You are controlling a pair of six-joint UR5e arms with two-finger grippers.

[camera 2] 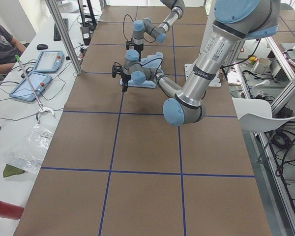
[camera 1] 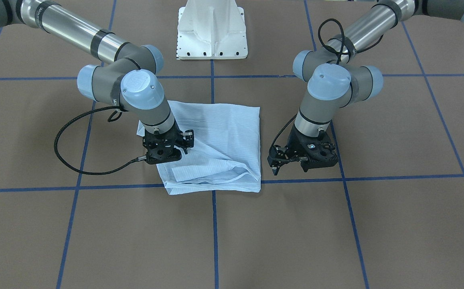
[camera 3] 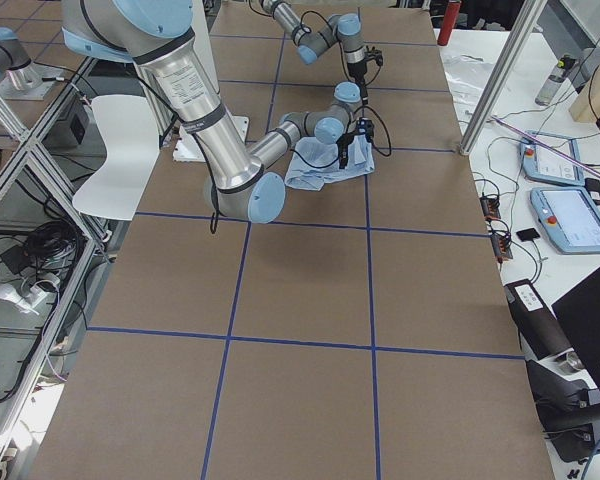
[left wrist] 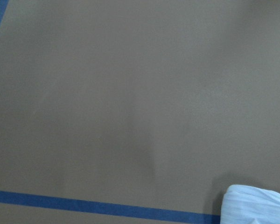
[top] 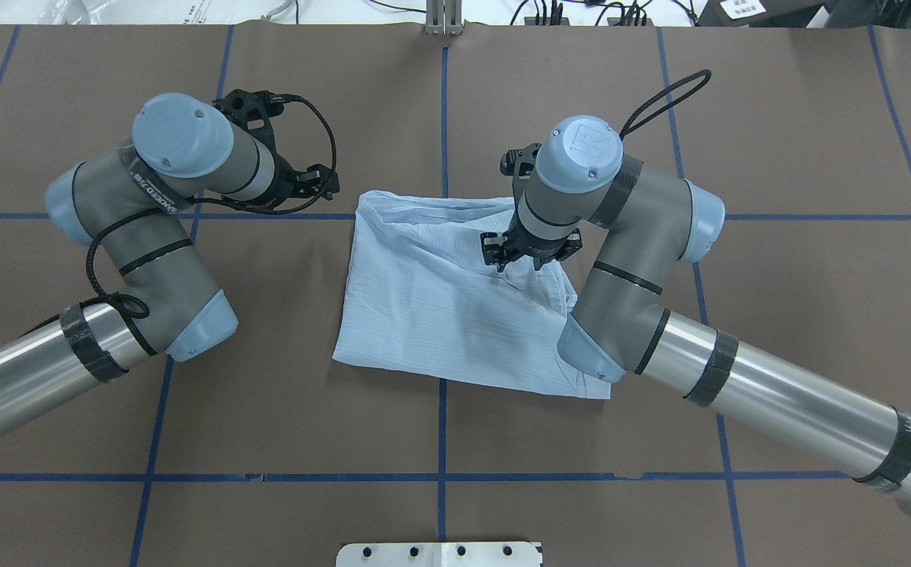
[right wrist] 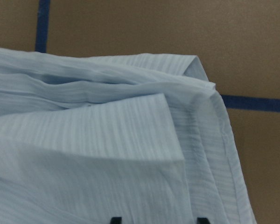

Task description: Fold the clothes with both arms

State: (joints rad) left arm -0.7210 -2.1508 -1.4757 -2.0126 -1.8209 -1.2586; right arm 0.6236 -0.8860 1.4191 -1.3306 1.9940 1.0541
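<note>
The pale-blue striped shirt [camera 1: 223, 132] lies folded into a rough square on the brown table, at its middle [top: 424, 299]. My right gripper [camera 1: 177, 144] hangs just above the shirt's edge on the robot's right side [top: 518, 256]. Its fingertips [right wrist: 115, 219] show apart in the right wrist view, so it is open and holds nothing, with folded layers of the shirt [right wrist: 107, 140] beneath. My left gripper [camera 1: 290, 168] stands off the cloth, low over bare table beside the shirt's other edge [top: 309, 183], and looks open and empty. The left wrist view shows only a shirt corner [left wrist: 256, 205].
The white pedestal base [camera 1: 211, 32] stands at the robot's side of the table. Blue tape lines [camera 1: 214, 224] grid the brown table. Tablets [camera 2: 49, 61] and a seated person are beyond the table's far edge, and a red cylinder [camera 2: 5, 209] lies there too.
</note>
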